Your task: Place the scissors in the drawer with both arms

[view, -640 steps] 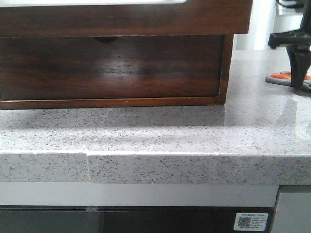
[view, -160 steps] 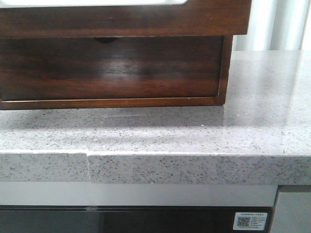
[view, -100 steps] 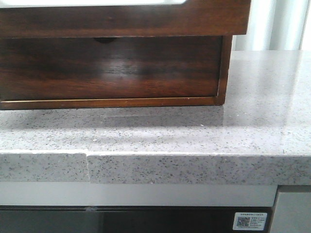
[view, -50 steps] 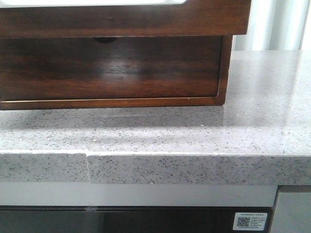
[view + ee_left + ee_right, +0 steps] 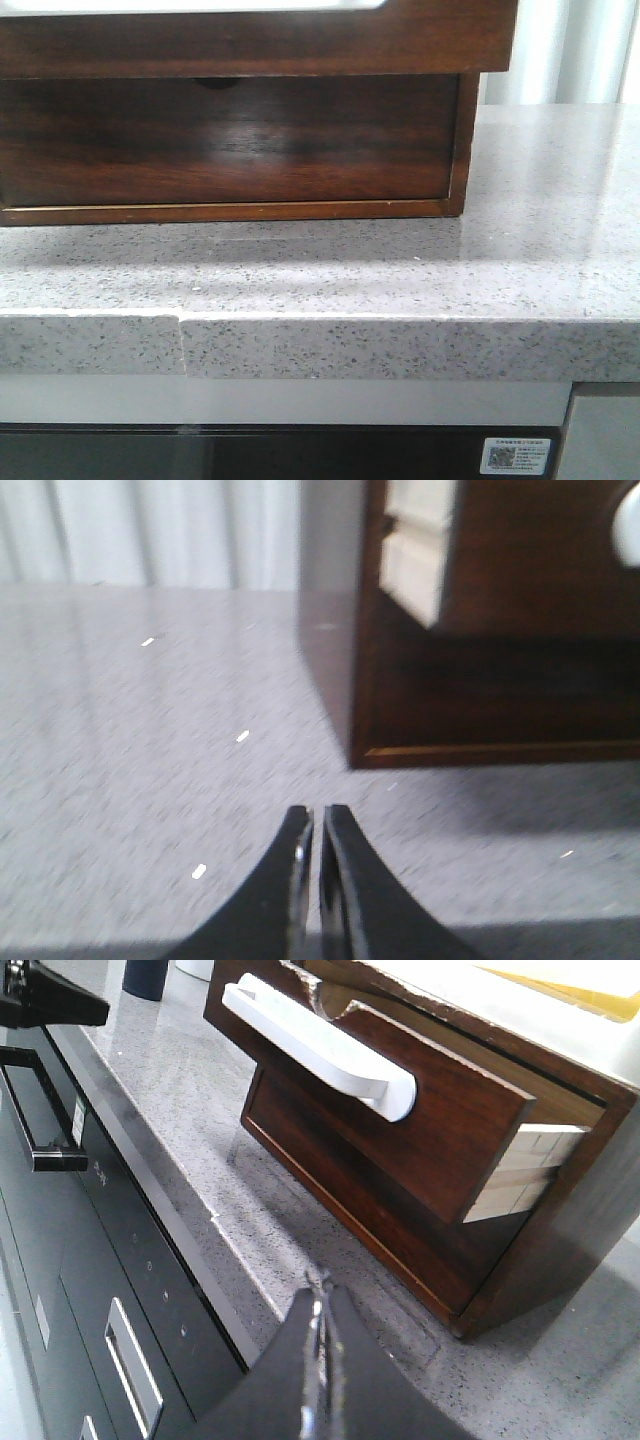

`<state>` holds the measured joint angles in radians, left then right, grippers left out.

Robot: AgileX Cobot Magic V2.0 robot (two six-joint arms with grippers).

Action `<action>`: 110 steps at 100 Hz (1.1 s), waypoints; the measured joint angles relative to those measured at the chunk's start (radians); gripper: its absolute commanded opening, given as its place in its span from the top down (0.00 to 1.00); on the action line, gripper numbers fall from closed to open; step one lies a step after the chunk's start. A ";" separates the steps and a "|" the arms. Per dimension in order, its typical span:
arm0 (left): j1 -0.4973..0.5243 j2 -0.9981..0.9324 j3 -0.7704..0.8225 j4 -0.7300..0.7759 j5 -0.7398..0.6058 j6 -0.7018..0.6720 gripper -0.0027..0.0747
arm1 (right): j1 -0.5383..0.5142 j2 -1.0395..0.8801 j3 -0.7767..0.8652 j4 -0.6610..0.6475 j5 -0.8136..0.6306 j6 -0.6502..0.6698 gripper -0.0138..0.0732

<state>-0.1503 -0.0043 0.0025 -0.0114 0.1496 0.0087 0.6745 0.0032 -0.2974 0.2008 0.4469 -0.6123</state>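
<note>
The drawer (image 5: 400,1130) stands pulled out of the wooden chest (image 5: 560,1210): a dark reddish front with a white strip along its top. In the front view the drawer (image 5: 250,45) overhangs at the top edge, and neither gripper shows there. My right gripper (image 5: 322,1295) hovers over the counter's front edge, below the drawer front, shut on a thin metal tip, the scissors (image 5: 320,1280); their handles are hidden. My left gripper (image 5: 317,815) is shut with nothing in it, low over the counter beside the chest's corner (image 5: 360,750). The drawer's pale side (image 5: 420,550) shows above it.
Under the pulled-out drawer is a lower drawer front with a finger notch (image 5: 225,140). The grey speckled counter (image 5: 520,250) ends at a front edge (image 5: 400,345). Dark appliance fronts with handles (image 5: 100,1290) lie below. A dark cup (image 5: 150,978) stands far along the counter.
6.4 s ago my right gripper stood at the scissors on the counter's right side; both are gone from the front view. Over the last second nothing moves there.
</note>
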 measured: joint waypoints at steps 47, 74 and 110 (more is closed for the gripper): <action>0.083 0.000 -0.001 -0.018 0.183 -0.002 0.99 | 0.000 0.000 0.000 0.000 0.000 0.000 0.91; 0.083 0.000 -0.001 -0.017 0.183 -0.002 0.99 | 0.000 0.000 0.000 0.000 0.000 0.000 0.91; 0.084 0.000 -0.001 -0.017 0.183 -0.002 0.99 | 0.000 0.000 0.000 0.000 0.000 0.000 0.91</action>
<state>-0.0663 -0.0043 0.0017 -0.0282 0.3325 0.0070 0.6745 0.0032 -0.2974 0.2012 0.4469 -0.6123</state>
